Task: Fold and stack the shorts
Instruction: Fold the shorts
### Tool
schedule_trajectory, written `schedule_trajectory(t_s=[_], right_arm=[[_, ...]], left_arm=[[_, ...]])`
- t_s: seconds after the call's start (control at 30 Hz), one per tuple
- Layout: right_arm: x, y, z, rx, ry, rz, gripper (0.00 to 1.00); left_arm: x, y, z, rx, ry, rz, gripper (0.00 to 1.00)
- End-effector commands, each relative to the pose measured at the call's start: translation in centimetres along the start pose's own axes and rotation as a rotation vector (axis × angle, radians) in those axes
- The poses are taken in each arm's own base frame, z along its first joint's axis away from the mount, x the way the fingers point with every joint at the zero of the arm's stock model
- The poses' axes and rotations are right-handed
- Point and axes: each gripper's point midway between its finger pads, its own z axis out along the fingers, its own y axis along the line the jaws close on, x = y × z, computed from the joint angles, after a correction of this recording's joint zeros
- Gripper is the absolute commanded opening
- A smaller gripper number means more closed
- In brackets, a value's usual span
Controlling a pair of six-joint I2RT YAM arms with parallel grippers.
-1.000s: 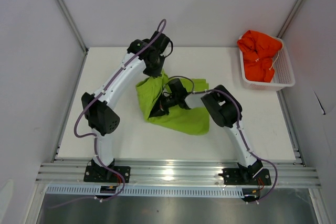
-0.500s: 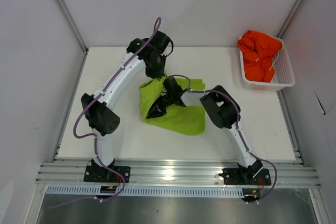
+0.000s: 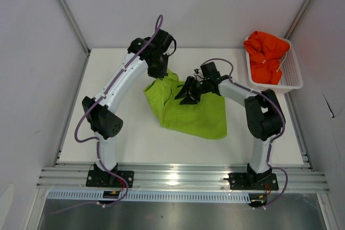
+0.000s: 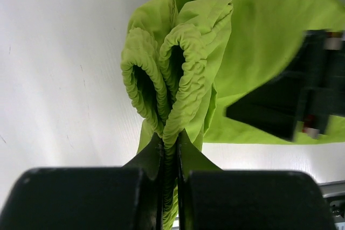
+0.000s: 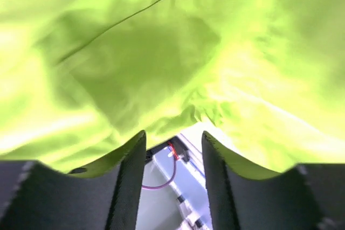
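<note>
The lime green shorts lay at the centre of the overhead view, mostly spread on the white surface, with their upper left corner lifted clear of it. That corner was the gathered elastic waistband, bunched into two loops and clamped between the left fingers, which were clenched tight on the cloth. The right fingers hovered over the upper middle of the garment, just right of the held corner. They stood parted with no cloth between them, and green fabric filled the wrist view beyond them. The orange-red shorts sat crumpled in the white mesh basket at the upper right of the frame, well apart from the work and untouched. In my judgement the step in hand was the laying-out or first fold of the green pair, with the task at an early stage: no neat fold was visible and nothing was stacked. The next move appeared to call for the right fingers to take a fresh hold on an edge or the waistband opposite the left grip, so that both could draw the cloth flat before folding it over.
</note>
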Motion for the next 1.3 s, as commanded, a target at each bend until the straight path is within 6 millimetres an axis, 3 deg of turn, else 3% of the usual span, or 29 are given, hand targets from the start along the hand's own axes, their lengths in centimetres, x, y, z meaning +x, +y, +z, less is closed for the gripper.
schedule_trajectory(t_s=[0.0, 0.07, 0.1, 0.17, 0.23, 0.3, 0.33, 0.5, 0.6, 0.7, 0.87, 1.27], right_arm=[[0.1, -0.4, -4.1, 0.047, -0.073, -0.044, 0.46], [-0.8, -2.9, -6.4, 0.115, -0.132, -0.028, 0.40], [-1.0, -3.0, -7.8, 0.134, -0.166, -0.041, 0.39], [-2.0, -6.7, -10.4, 0.287, -0.236, -0.037, 0.42], [-2.5, -8.6, -12.5, 0.404, -0.292, -0.056, 0.43], [-2.8, -12.1, -14.7, 0.582, -0.347, -0.055, 0.43], [-3.0, -12.6, -15.6, 0.624, -0.377, -0.061, 0.43], [-2.9, -16.5, -17.9, 0.815, -0.445, -0.049, 0.45], [-3.0, -17.7, -18.3, 0.879, -0.448, -0.052, 0.47], [-3.0, -19.0, -18.0, 0.920, -0.435, -0.057, 0.51], [-2.2, -20.1, -16.0, 0.932, -0.379, -0.075, 0.50], [3.1, -19.9, -8.9, 0.922, -0.251, -0.142, 0.44]], left_arm=[[-1.5, 0.4, -1.3, -0.005, -0.058, -0.008, 0.00], [-1.5, 0.4, -1.3, -0.004, -0.059, -0.007, 0.00], [-1.6, 0.5, -1.2, -0.005, -0.060, -0.003, 0.00], [-1.5, 0.4, -0.9, -0.006, -0.053, 0.001, 0.00], [-1.6, 0.4, -1.0, -0.008, -0.056, 0.001, 0.00], [-1.6, 0.4, -0.9, -0.006, -0.052, 0.000, 0.00], [-1.8, 0.3, -1.0, -0.004, -0.058, -0.001, 0.00], [-1.8, 0.3, -0.9, -0.006, -0.054, 0.001, 0.00], [-1.9, 0.3, -0.9, -0.009, -0.054, 0.001, 0.00], [-1.8, 0.5, -1.0, -0.016, -0.052, 0.005, 0.00], [-1.8, 0.5, -1.0, -0.017, -0.053, 0.008, 0.00], [-2.1, 1.3, -1.4, -0.047, -0.058, 0.012, 0.00]])
